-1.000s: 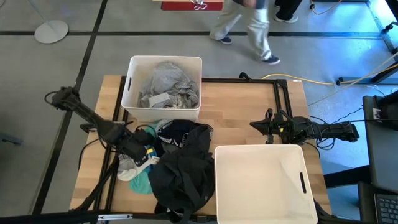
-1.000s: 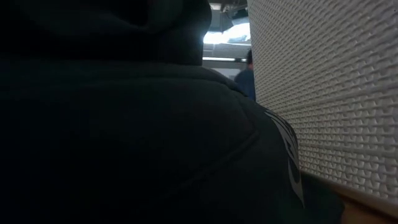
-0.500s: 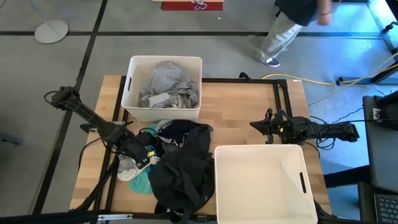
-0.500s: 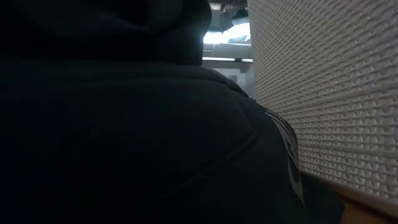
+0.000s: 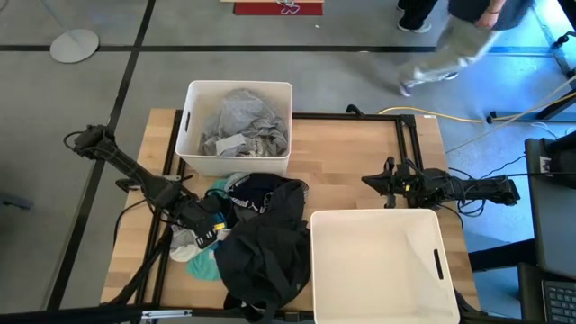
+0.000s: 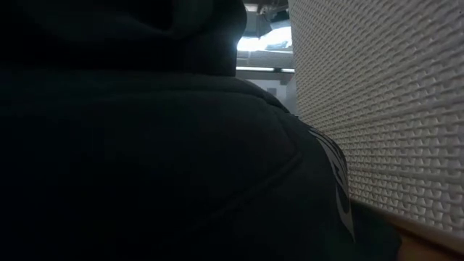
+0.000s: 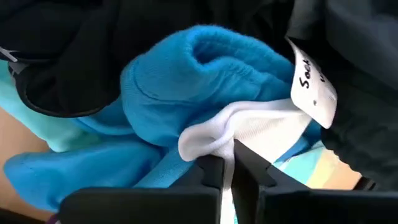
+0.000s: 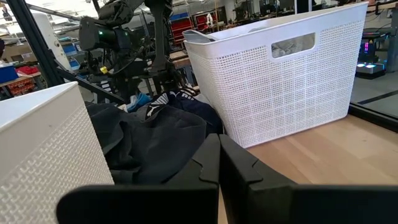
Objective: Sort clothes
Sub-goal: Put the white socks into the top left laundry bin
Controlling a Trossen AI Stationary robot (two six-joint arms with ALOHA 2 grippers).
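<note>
The clothes lie in a heap at the table's near left: black garments (image 5: 263,245), a teal piece (image 5: 205,263) and a white cloth (image 5: 184,238). In the left wrist view a bright blue garment (image 7: 199,68) lies under black fabric (image 7: 68,50), beside a white cloth (image 7: 249,127) with a written tag (image 7: 314,81). My left gripper (image 5: 207,236) points steeply down into the heap's left side, shut on the white cloth. My right gripper (image 5: 369,180) waits level at the table's right, shut on nothing. My left gripper (image 7: 228,155) pinches a raised fold of the white cloth (image 7: 214,138) between its two fingertips, coming from above and slanting down. The rest of the cloth lies slack on the blue garment and the heap; how many layers are caught, I cannot tell.
A white bin (image 5: 236,126) with grey clothes stands at the far left of the table. An empty white bin (image 5: 378,265) stands near right, its wall (image 6: 384,109) beside the black garment (image 6: 145,145). A person (image 5: 459,45) walks beyond the table.
My left gripper has tipped more steeply down into the heap's left side, sinking slightly, and its fingers have come together on the white cloth. The heap has kept its shape. The person beyond the table has walked toward the right.
</note>
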